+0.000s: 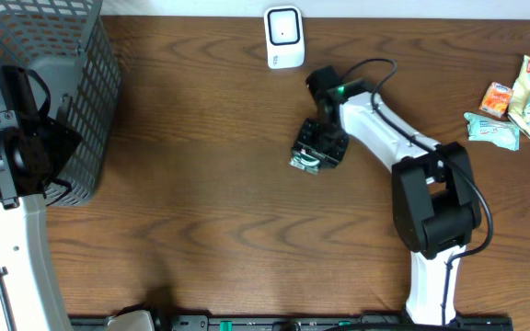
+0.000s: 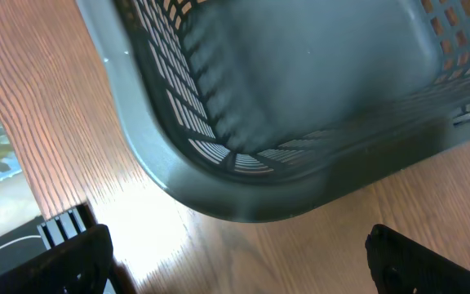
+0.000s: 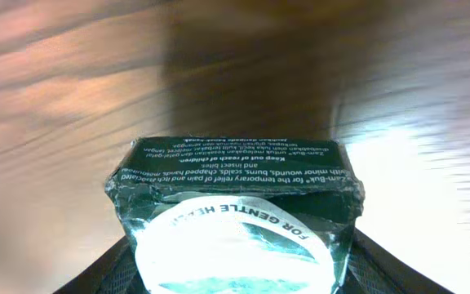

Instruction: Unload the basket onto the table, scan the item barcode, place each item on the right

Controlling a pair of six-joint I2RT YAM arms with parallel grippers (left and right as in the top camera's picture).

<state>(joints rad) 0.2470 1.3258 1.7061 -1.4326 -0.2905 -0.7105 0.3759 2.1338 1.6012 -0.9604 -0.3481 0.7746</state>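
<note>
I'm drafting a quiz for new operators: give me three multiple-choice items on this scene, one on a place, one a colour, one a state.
1. Where is the dark green box? A in the basket; B between the fingers of the right gripper; C atop the scanner.
2. What colour is the scanner? A white; B red; C black.
3. The left gripper is: A shut on the box; B shut empty; C open.
Answers: B, fingers flank it in the right wrist view; A, its casing is white; C, its fingers stand wide apart by the basket.
</note>
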